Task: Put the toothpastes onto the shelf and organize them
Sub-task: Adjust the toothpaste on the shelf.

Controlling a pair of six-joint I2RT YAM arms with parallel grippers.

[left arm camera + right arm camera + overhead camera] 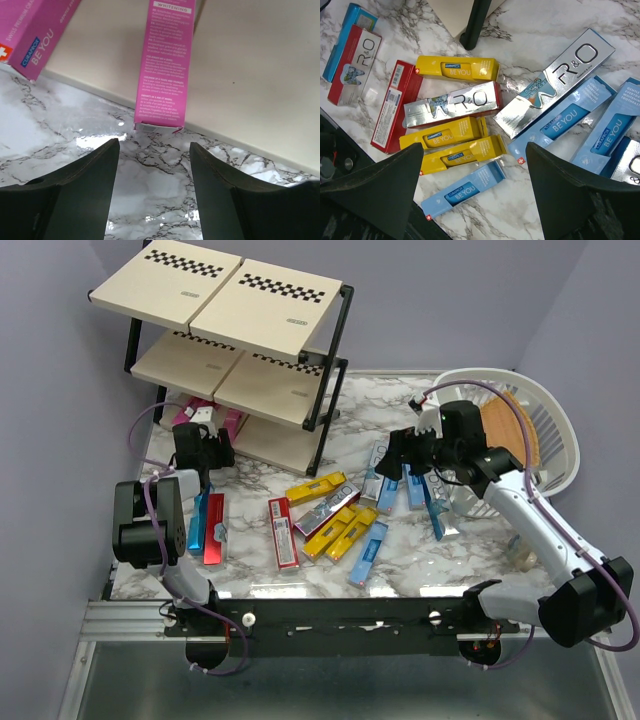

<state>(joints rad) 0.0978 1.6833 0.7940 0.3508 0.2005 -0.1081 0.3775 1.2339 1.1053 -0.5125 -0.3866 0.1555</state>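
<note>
The shelf stands at the back left, with pink toothpastes on its bottom board. In the left wrist view one pink box juts off the board edge, another lies at the left. My left gripper is open and empty just before them, low over the marble. Yellow, red, silver and light blue toothpastes lie scattered mid-table. My right gripper is open and empty, hovering above them; the right wrist view shows a light blue box between its fingers.
A white plastic basket holding a wooden board sits at the right rear. A blue box and a red box lie beside the left arm. More blue boxes lie under the right arm.
</note>
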